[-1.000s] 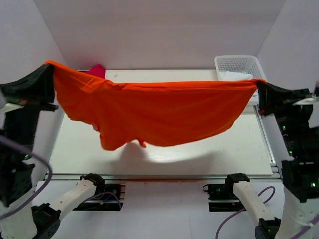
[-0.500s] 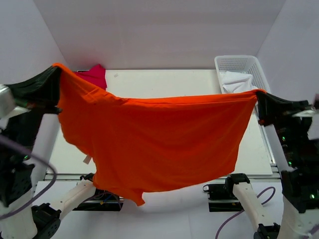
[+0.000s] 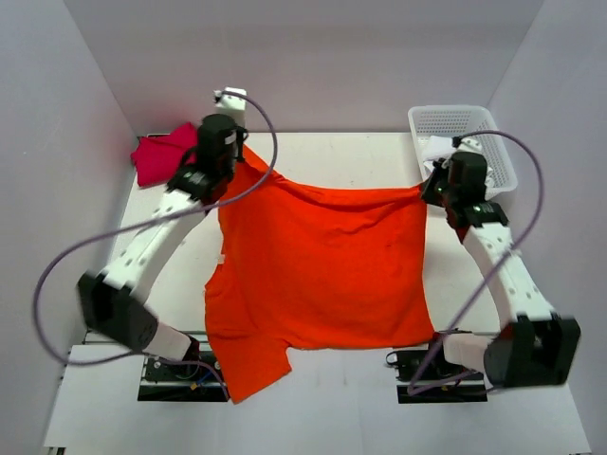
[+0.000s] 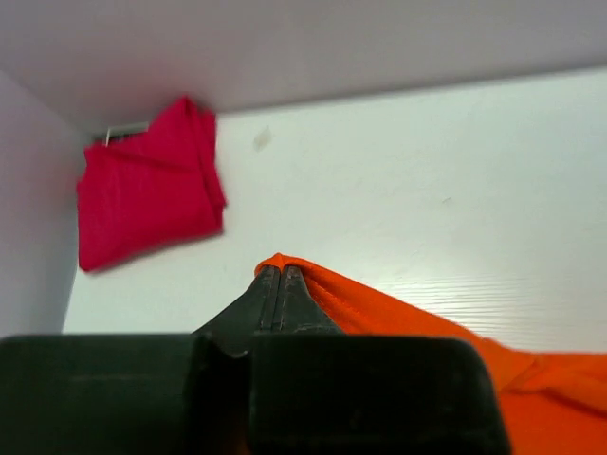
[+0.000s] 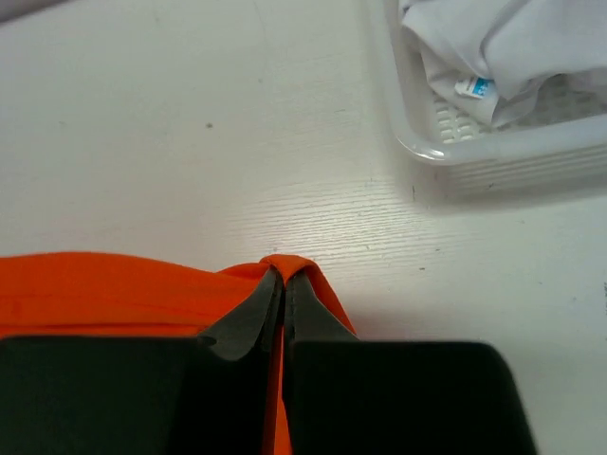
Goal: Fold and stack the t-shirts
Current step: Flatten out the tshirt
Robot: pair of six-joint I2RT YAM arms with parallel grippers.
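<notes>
**Nearly flat: orange shirt spread between two pinching grippers**

Well, the orange shirt (image 3: 322, 265) hung spread out in the air above the middle of the table (image 3: 332, 156), wrinkled in places. Its near-left part hung out past the table's near edge, by the left arm's base.

The left gripper (image 3: 242, 156) was reached out to the shirt's far-left corner. Its jaws were pressed tight together, with a small peak of orange fabric nipped between them. From the left wrist, the fingers (image 4: 280, 275) met at a point and the cloth (image 4: 398, 322) ran away to the right over the white tabletop.

The right gripper (image 3: 434, 188) did the same at the far-right corner. Its jaws were squeezed closed (image 5: 283, 275) on a fold of the orange hem (image 5: 95, 284), high over the table.

The pink shirt (image 3: 161, 156) sat bunched in the far-left corner against the walls, well apart from the orange one. The left wrist view also caught it (image 4: 147, 194).

A white basket (image 3: 446, 118) stood at the far right, just beyond the right gripper, with a crumpled white cloth (image 3: 438, 147) inside. Its rim (image 5: 493, 161) and that cloth (image 5: 512, 38) showed clearly from the right wrist.
</notes>
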